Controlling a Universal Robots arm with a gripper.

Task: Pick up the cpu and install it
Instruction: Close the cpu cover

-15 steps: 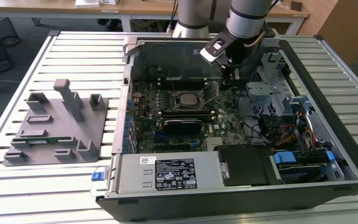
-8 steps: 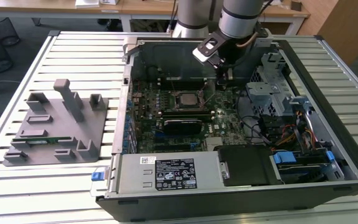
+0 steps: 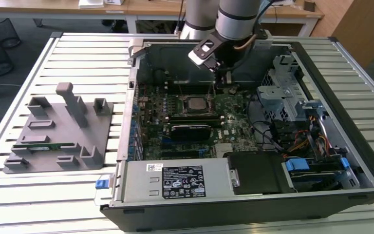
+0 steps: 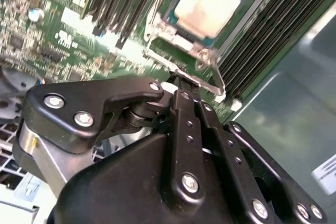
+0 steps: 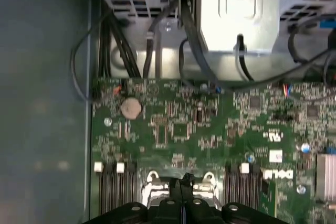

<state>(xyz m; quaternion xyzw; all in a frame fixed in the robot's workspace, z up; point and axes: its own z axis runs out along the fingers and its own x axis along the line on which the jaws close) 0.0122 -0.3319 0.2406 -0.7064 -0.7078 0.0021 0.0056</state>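
Tool (image 4: 181, 82) pinched together beside seated cpu (image 4: 210, 1) edge.

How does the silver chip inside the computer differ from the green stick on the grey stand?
Shape: the cpu is square, the memory stick long and thin.
Colour: the cpu has a pale silver top, the memory stick is green.
Place: the cpu sits in the socket inside the case, the memory stick rests on the grey fixture outside it.
Both are computer parts.
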